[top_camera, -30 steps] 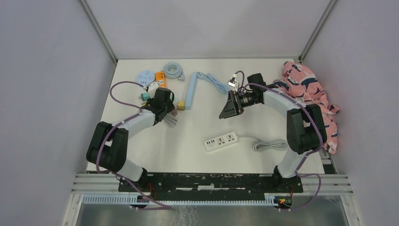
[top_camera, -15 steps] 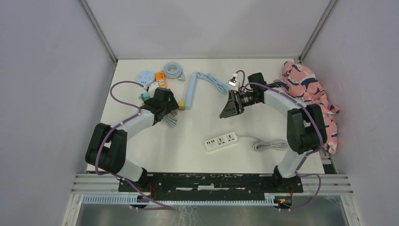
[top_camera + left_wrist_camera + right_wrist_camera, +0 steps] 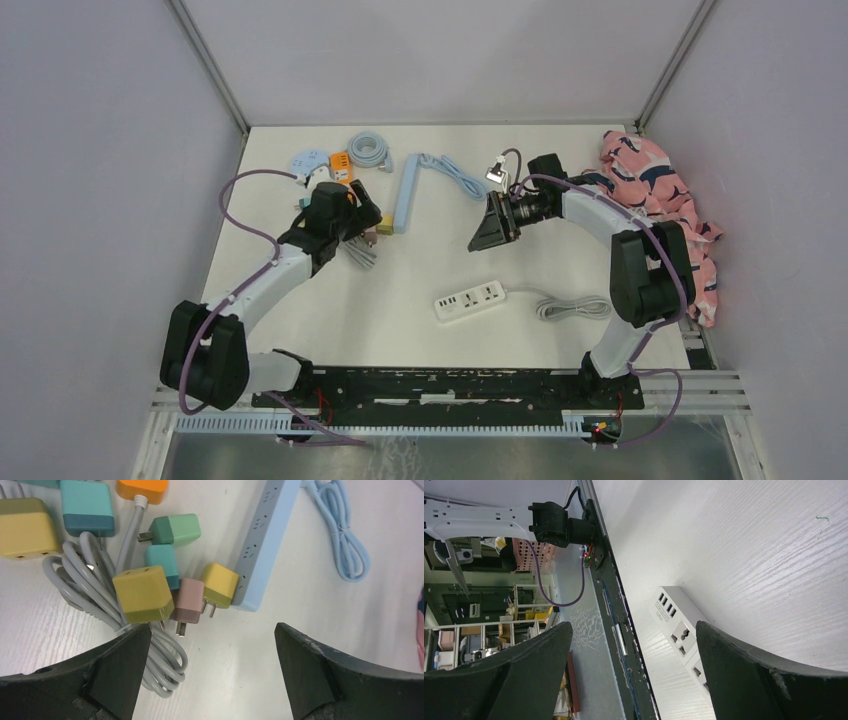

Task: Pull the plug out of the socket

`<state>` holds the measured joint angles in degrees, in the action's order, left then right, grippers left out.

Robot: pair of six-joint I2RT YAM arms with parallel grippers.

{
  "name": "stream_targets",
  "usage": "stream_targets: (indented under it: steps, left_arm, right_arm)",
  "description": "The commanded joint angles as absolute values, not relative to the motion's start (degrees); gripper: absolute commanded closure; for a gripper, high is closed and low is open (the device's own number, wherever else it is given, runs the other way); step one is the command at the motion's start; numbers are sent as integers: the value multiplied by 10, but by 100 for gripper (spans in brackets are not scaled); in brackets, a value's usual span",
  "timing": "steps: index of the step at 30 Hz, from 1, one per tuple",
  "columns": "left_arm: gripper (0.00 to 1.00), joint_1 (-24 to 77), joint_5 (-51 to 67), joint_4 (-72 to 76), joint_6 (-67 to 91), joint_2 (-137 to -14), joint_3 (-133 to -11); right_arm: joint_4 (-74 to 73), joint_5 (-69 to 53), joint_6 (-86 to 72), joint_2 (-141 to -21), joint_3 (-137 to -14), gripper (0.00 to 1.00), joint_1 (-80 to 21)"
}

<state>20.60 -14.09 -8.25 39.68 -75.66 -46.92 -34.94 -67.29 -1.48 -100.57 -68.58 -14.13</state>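
My left gripper (image 3: 212,635) hangs with its jaws spread wide and nothing between them. Just ahead of it, a yellow plug (image 3: 220,584) lies with its prongs bare, touching the end of the light-blue power strip (image 3: 265,535). A pink plug (image 3: 189,606) rests against the yellow one. My right gripper (image 3: 634,630) is likewise spread wide and empty, and a white power strip (image 3: 684,625) lies beyond it.

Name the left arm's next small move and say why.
Probably lift the left arm away: its fingers stand open and empty, the light-blue power strip shows only bare sockets, and the small yellow plug at its end lies loose, prongs showing.
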Motion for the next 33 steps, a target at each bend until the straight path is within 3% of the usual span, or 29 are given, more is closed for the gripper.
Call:
stream_targets:
  steps: [1,10,19,24,33]
  left_arm:
    - [1,204,-75,-39,419,-705,-446]
    - [1,204,40,29,413,-639,-399]
    - [1,220,299,241,403,-628,-303]
    - [1,286,325,307,373,-628,-279]
    - [1,443,275,294,258,-649,-282]
  right_arm:
    - [-369,-688,17,-983,-719,0,-136]
    - [-433,-666,88,-958,-738,0,-132]
    - [-455,-649,131,-917,-741,0,-124]
    - [-462,-661,137,-917,-743,0,-113]
    - [-474,-662,143,-921,-748,0,-103]
